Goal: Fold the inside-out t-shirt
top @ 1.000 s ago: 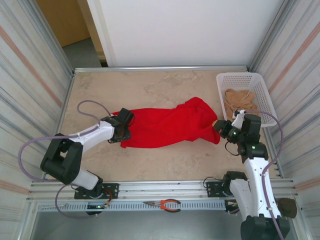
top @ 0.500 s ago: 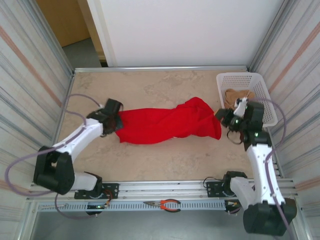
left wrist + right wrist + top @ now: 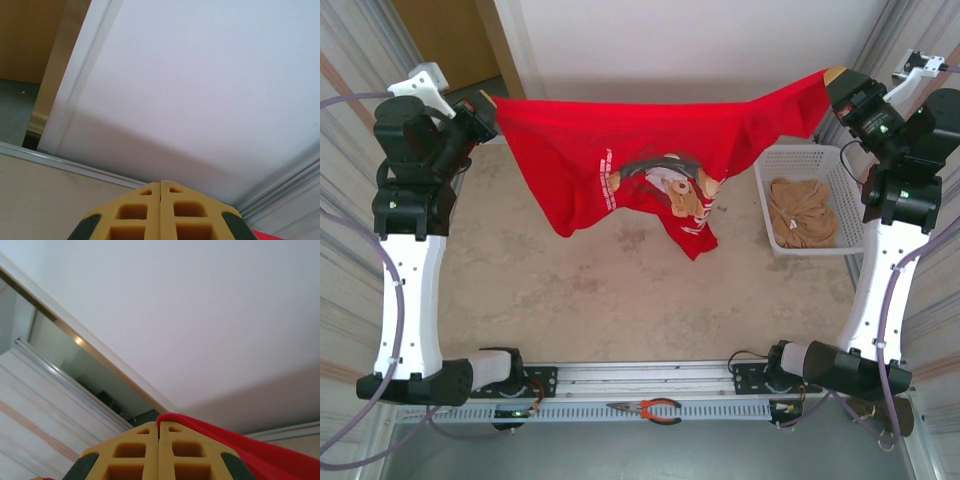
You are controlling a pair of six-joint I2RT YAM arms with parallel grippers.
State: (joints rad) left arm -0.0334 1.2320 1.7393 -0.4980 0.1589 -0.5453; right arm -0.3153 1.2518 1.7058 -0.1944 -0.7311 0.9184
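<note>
Left gripper (image 3: 488, 102), right gripper (image 3: 833, 79) clamped on t-shirt (image 3: 620, 150) corners, lifted off table (image 3: 570, 300) (lay flat before).

Top cam: high behind arms (image 3: 405, 290), looking down on bench (image 3: 610, 295). Wrist cams: close over fingers (image 3: 135, 220), facing back wall (image 3: 200, 75), shared w/ top.

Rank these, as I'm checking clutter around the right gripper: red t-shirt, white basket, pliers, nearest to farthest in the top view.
1. red t-shirt, its corner held by the right gripper, top right.
2. white basket, right side, below it.
3. pliers, near rail, centre.
</note>
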